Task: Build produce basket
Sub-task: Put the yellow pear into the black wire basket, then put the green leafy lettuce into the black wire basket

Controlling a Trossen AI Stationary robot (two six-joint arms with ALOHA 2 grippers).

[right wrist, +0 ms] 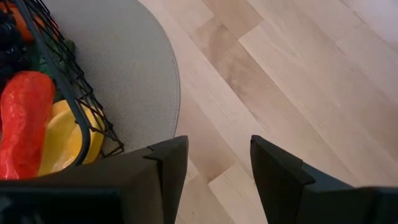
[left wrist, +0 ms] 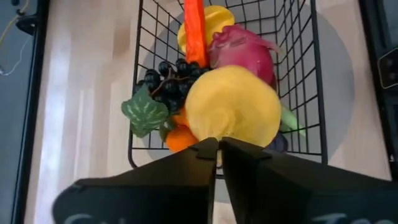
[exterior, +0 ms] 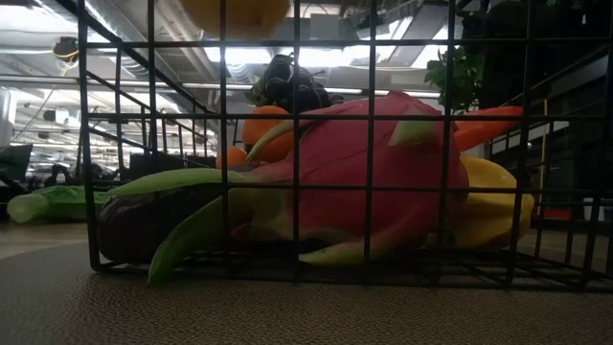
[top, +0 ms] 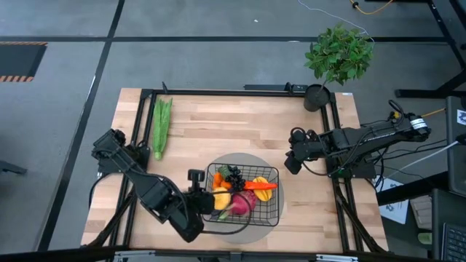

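Note:
The black wire basket (top: 279, 191) stands on a round grey mat at the table's near middle. It holds a pink dragon fruit (left wrist: 242, 50), a carrot (left wrist: 194, 28), dark grapes (left wrist: 168, 78), orange pieces and a yellow mango (right wrist: 62, 140). My left gripper (top: 210, 201) is over the basket's left end, shut on a yellow fruit (left wrist: 233, 106). That fruit shows at the top of the low view (exterior: 235, 10). My right gripper (top: 291, 163) is open and empty over the table, right of the basket. A long green husk (top: 161, 126) lies flat on the table at the far left. My left gripper pinches the yellow fruit at its end nearest the fingers (left wrist: 217, 140), between the two fingertips. The fingers come from the table's left side, slanting down. The fruit sticks out ahead of the fingers, lifted clear above the other produce in the basket's left end.
A leafy plant in a black pot (top: 315, 97) stands at the table's far right corner. Bare wood lies between the husk and the basket and around my right gripper (right wrist: 217, 155). A black frame runs along the table's edges (top: 218, 92).

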